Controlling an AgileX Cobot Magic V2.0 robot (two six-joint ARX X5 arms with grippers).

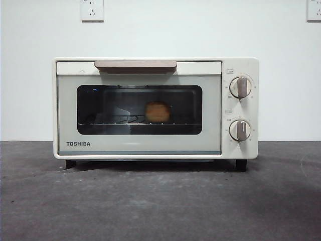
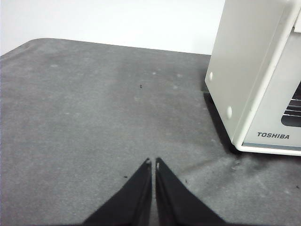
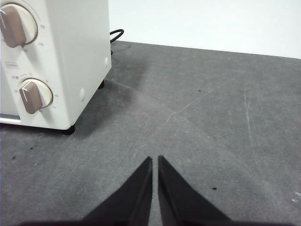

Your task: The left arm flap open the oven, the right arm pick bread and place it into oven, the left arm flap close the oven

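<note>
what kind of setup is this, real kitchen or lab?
Probably a lab test bench, not a kitchen: a lone cream-white TOSHIBA toaster oven on a bare dark grey mat-covered table, against a plain white wall with power sockets.

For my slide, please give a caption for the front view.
Closed cream oven on the dark table, bread on its rack inside.

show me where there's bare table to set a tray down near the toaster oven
Bare grey table runs across the front of the closed toaster oven. More lies off each side: by the left gripper and by the right gripper, both with fingers shut. Inside is taken: the bun sits on the rack.
</note>
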